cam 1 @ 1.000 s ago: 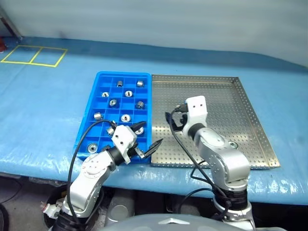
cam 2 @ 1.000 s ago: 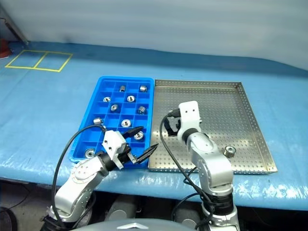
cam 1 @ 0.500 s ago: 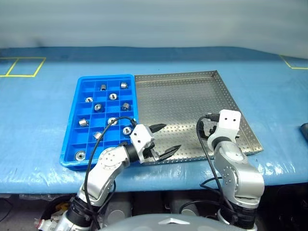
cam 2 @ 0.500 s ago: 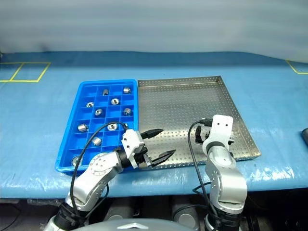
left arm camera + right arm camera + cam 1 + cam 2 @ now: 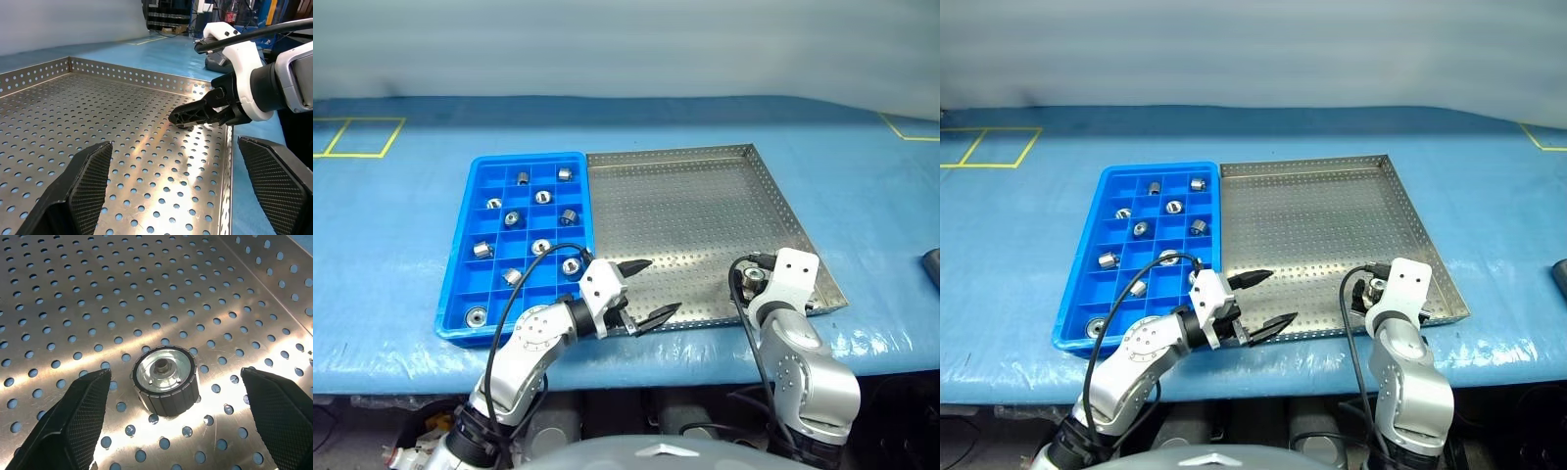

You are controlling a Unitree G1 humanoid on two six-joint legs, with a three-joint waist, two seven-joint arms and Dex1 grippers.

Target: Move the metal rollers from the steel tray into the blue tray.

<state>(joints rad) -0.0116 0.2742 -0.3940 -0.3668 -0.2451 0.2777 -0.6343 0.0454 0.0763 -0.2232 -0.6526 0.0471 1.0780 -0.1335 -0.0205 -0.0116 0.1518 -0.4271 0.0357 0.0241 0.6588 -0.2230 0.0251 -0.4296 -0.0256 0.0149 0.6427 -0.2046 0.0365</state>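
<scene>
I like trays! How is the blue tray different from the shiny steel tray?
The blue tray is plastic and split into little square boxes; the steel tray is silver metal with a flat floor full of holes. The blue tray is narrower, the steel tray wider. The blue tray holds many metal rollers; the steel tray shows one roller. Both lie side by side on the blue table cover.

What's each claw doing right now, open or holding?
Left claw: open, empty, over the steel tray.
Right claw: open, straddling a metal roller, not gripping.

Blue tray (image 5: 455, 264) left of, touching steel tray (image 5: 705, 211)
</scene>
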